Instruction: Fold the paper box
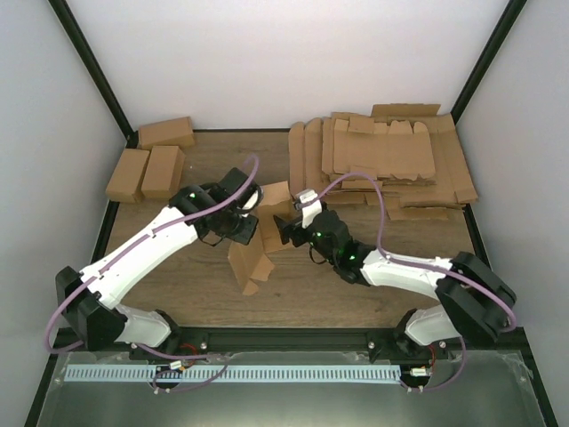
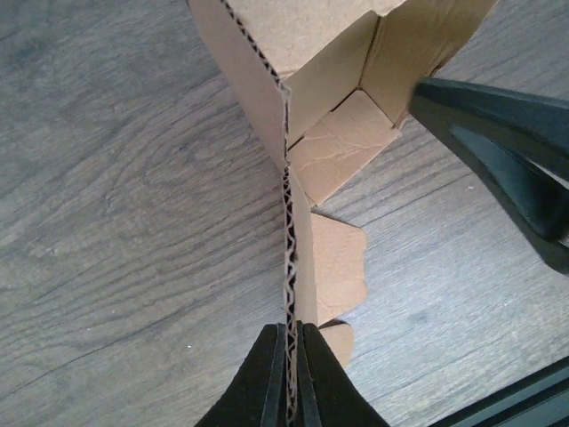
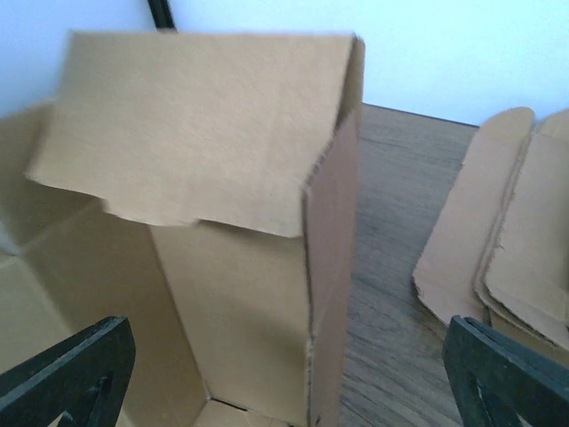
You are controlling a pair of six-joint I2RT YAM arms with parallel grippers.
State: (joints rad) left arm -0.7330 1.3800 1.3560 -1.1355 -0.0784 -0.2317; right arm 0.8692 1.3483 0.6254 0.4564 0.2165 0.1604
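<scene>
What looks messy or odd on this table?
The flat cardboard blanks at the far right lie fanned out in a ragged heap, not squared. The paper box in the middle is only half-folded, its flaps loose, pinched at one wall edge by the left gripper. I see nothing spilled.

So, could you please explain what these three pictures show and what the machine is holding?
These are two white robot arms bolted to a wooden table. The wide picture looks down from above and behind; the other two come from wrist cameras. The left tool is shut on an edge of the half-folded paper box. The right tool is open, facing it. At the back lie three folded cartons, left, and a stack of flat blanks, right.
</scene>
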